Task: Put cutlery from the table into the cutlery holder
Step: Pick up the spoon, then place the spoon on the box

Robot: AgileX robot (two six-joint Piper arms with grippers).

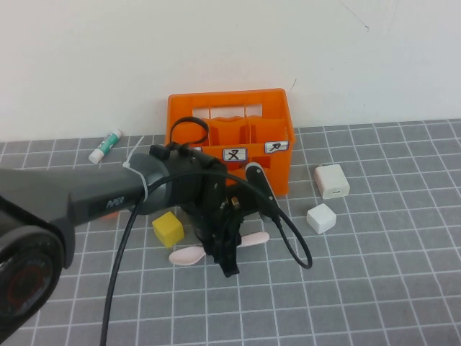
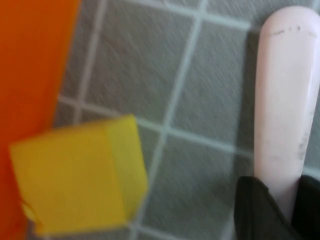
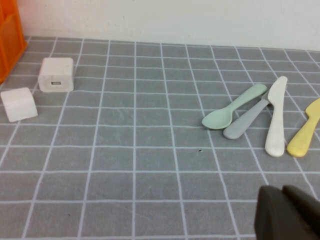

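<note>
The left end effector (image 1: 227, 252) is down on the grey desk (image 1: 374, 288) just in front of the orange cutlery holder (image 1: 230, 140), its dark fingers (image 2: 260, 210) set on either side of the pale pink spoon (image 1: 189, 255), which lies flat beside a yellow cube (image 1: 167, 228); whether they grip it, I cannot tell. The right end effector (image 3: 287, 212) hangs well above the desk near a green spoon (image 3: 231, 107), a grey utensil (image 3: 245, 122), a white knife (image 3: 276, 117) and a yellow utensil (image 3: 304, 135); I cannot tell how far apart its fingers stand
</note>
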